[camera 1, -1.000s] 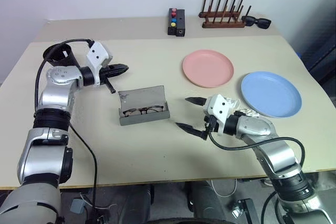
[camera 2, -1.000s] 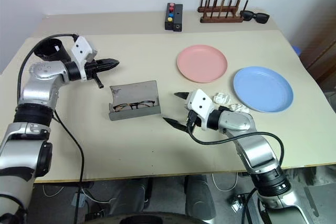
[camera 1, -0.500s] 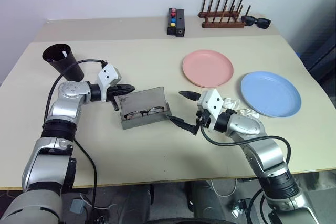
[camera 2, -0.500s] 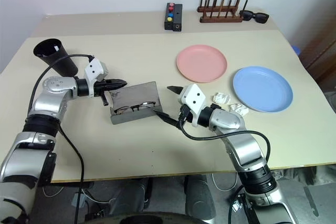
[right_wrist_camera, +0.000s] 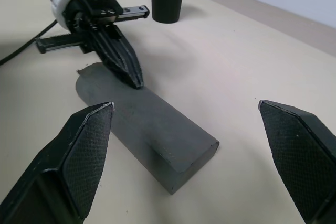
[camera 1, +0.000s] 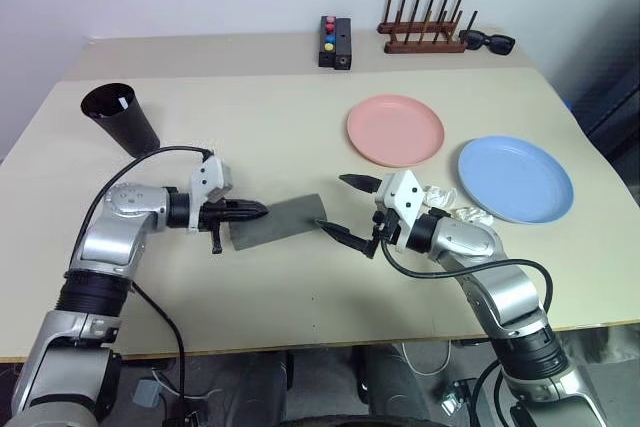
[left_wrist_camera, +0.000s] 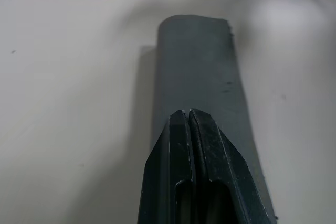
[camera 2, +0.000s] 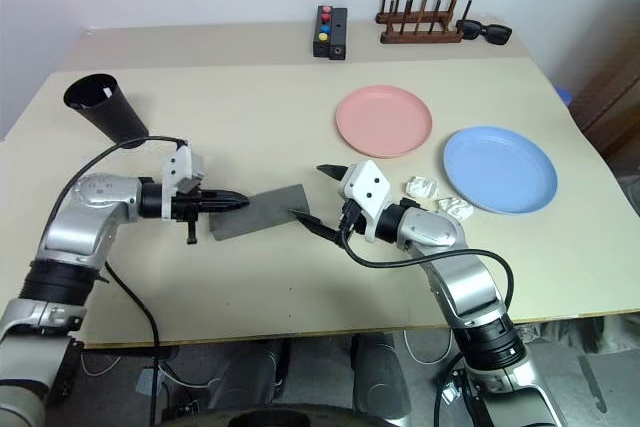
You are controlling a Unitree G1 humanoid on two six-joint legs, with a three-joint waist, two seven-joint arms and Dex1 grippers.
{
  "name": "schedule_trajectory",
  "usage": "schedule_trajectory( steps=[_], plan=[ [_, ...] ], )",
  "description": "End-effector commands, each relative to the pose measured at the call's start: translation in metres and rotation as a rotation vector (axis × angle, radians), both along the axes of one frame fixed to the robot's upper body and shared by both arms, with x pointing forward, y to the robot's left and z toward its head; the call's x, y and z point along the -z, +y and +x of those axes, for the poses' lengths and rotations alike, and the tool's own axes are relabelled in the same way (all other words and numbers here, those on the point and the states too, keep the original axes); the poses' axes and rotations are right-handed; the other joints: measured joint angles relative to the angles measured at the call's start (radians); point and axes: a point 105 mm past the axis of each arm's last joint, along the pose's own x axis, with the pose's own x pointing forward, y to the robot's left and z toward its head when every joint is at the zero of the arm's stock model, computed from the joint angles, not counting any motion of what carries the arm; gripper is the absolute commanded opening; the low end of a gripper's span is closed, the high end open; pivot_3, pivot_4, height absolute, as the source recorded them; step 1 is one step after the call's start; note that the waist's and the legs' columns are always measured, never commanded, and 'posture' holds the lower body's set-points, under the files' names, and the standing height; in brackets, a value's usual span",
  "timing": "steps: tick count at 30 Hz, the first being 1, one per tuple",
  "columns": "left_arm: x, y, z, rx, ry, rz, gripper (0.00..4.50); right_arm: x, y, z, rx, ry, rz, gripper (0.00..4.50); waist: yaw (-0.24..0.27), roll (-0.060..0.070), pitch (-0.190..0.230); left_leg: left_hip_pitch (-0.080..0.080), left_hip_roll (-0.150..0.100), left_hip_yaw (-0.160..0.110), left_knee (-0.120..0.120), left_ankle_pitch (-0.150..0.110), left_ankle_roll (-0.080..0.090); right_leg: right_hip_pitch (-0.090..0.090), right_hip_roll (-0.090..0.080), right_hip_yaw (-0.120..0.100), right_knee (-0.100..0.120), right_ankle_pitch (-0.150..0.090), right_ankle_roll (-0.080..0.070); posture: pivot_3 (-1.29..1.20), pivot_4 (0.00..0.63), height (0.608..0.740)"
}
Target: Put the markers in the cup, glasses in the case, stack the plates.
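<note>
The left hand point(camera 2: 235, 202), clenched, pressed on the closed case point(camera 2: 262, 211); the right hand point(camera 2: 312, 194) stood released. Further pushing risked sliding the case toward the counter's point(camera 2: 300, 287) near edge, or an unlatched lid.

Bright, even light falls on my table point(camera 1: 300, 137) from overhead; shadows are soft and short, the cup point(camera 1: 120, 117) casting a faint one toward one o'clock. No glare anywhere. My head views are sharp. My left wrist view is soft throughout, and the case point(left_wrist_camera: 197, 72) throws a blurred shadow.
</note>
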Motion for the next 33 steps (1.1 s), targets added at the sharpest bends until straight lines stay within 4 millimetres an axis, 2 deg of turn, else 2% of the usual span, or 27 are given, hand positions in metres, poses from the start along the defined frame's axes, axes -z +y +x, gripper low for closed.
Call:
schedule_trajectory(
  steps=[1, 4, 8, 13, 22, 28, 31, 33],
  plan=[
    [0.004, -0.003, -0.007, 0.015, 0.002, 0.036, 0.06, -0.010, 0.003, -0.002, -0.021, -0.039, 0.021, 4.50, 0.000, 0.000, 0.000, 0.000, 0.000, 0.000, 0.000, 0.000, 0.000, 0.000, 0.000, 0.000, 0.000, 0.000, 0.000, 0.00, 0.150, 0.739],
    [-0.005, -0.005, -0.001, -0.022, -0.035, -0.008, 0.06, -0.010, 0.002, -0.002, -0.016, -0.041, 0.016, 4.50, 0.002, 0.000, 0.000, 0.000, 0.000, 0.000, 0.000, 0.000, 0.000, 0.000, 0.000, 0.000, 0.000, -0.002, -0.003, 0.00, 0.150, 0.739],
    [-0.040, -0.014, 0.014, -0.098, -0.166, -0.149, 0.06, -0.011, -0.009, 0.013, 0.068, -0.091, -0.059, 4.50, 0.004, 0.000, 0.000, 0.000, 0.000, 0.000, 0.001, 0.000, 0.000, 0.000, 0.000, 0.000, 0.000, -0.002, -0.003, 0.00, 0.150, 0.739],
    [-0.066, -0.038, -0.006, -0.013, -0.244, -0.249, 0.06, -0.010, -0.039, 0.050, 0.278, -0.191, -0.232, 4.50, 0.001, 0.000, 0.000, 0.000, 0.000, 0.000, 0.000, 0.000, 0.000, 0.000, 0.000, 0.000, 0.000, 0.000, 0.000, 0.00, 0.150, 0.739],
    [-0.065, -0.058, -0.028, 0.015, -0.210, -0.383, 0.06, 0.008, -0.070, 0.105, 0.429, -0.276, -0.527, 4.50, -0.002, 0.000, 0.000, 0.000, 0.000, 0.001, -0.001, 0.000, 0.000, -0.001, 0.000, 0.000, -0.001, 0.000, -0.002, 0.00, 0.150, 0.739],
    [-0.058, -0.055, -0.030, -0.043, -0.175, -0.391, 0.06, 0.017, -0.077, 0.124, 0.435, -0.309, -0.609, 4.50, -0.002, 0.000, 0.000, 0.000, 0.000, 0.001, 0.000, 0.000, 0.000, -0.001, 0.000, 0.000, -0.001, 0.000, -0.002, 0.00, 0.150, 0.739],
    [-0.056, -0.051, -0.029, -0.082, -0.158, -0.422, 0.00, 0.017, -0.075, 0.131, 0.426, -0.344, -0.631, 3.64, -0.003, 0.000, 0.000, 0.000, 0.000, 0.001, -0.001, 0.000, 0.000, 0.000, 0.000, 0.000, -0.001, 0.000, -0.002, 0.00, 0.150, 0.739],
    [-0.056, -0.050, -0.029, -0.100, -0.145, -0.439, 0.00, 0.016, -0.073, 0.132, 0.408, -0.372, -0.645, 2.69, -0.003, 0.000, 0.000, 0.000, 0.000, 0.001, -0.001, 0.000, 0.000, 0.000, 0.000, 0.000, -0.001, 0.000, -0.002, 0.00, 0.150, 0.739]
  ],
)
